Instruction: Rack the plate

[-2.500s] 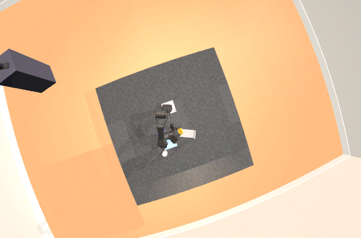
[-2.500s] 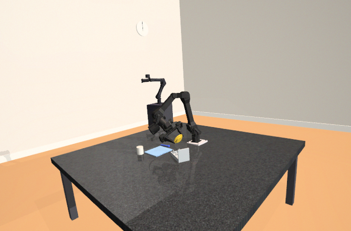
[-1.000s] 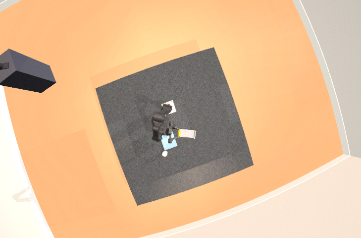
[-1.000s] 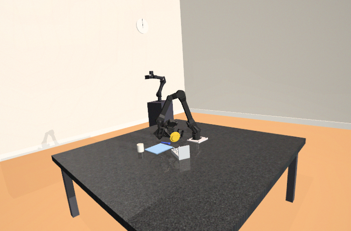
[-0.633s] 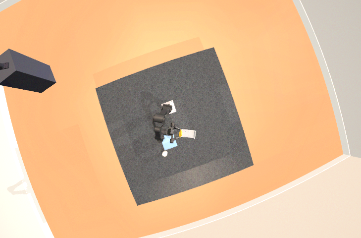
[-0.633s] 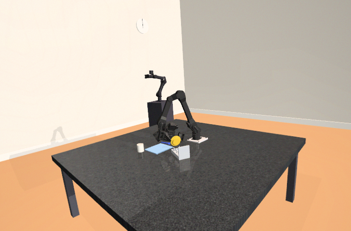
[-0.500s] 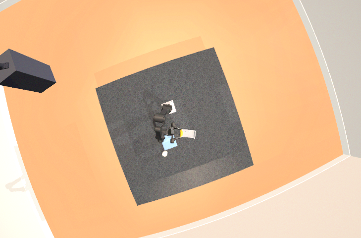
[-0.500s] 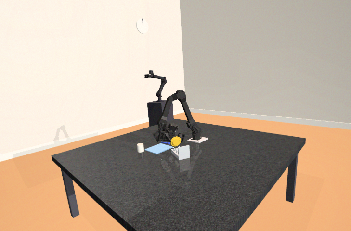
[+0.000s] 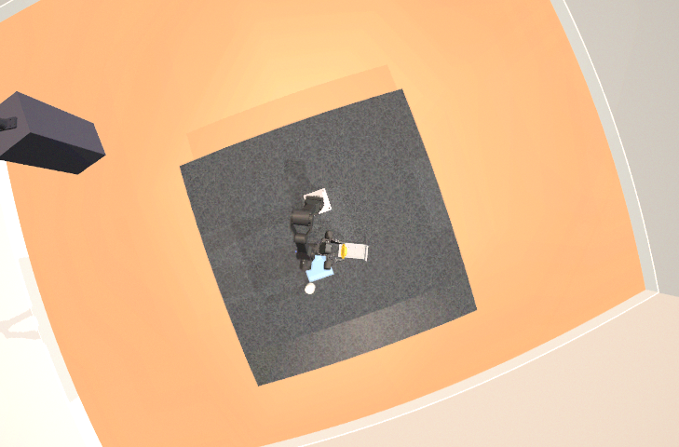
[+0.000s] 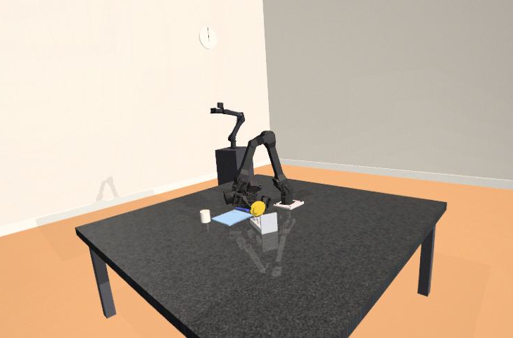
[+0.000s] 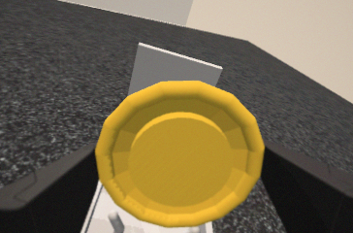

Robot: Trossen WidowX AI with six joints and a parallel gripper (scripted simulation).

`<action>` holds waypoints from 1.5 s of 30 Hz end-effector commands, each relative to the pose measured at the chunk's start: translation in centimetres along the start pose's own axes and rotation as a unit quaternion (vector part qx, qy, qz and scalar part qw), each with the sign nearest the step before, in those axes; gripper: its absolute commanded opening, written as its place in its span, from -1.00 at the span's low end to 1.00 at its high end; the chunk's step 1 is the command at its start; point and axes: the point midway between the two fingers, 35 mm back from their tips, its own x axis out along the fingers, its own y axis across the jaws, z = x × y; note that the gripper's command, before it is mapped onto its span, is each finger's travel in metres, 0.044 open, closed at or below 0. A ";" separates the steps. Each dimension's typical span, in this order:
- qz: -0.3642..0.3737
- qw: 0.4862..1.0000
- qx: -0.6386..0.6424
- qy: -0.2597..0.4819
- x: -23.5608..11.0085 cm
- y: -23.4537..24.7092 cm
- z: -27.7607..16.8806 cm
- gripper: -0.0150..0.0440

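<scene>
Arm bent in a high arch from its white base plate (image 10: 298, 204) near the middle of the dark worktop (image 10: 344, 246). Gripper (image 11: 179, 160) low, jaws clamped on the yellow plate (image 11: 179, 152), one dark finger (image 11: 44, 194) at each side of its rim. Plate held on edge, upright, its hollow face toward the wrist camera. From the exterior view the plate (image 10: 257, 208) sits just above the far end of the white dish rack (image 10: 269, 222); whether it touches the rails cannot be told. Rack's tall end panel (image 11: 175, 73) stands behind the plate in the wrist view. Light blue sheet (image 10: 231, 217) lies flat just beside the rack, toward the left edge of the worktop; small white cup (image 10: 204, 215) beyond it, apart.
</scene>
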 end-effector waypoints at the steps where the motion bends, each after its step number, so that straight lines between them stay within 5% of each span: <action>1: 0.000 1.000 0.002 -0.002 0.6 0.1 0.2 -0.49; 33: 0.000 1.000 -0.007 0.000 1.8 0.3 -0.9 -0.49; 45: 0.000 1.000 -0.007 0.000 1.8 0.3 -0.9 0.58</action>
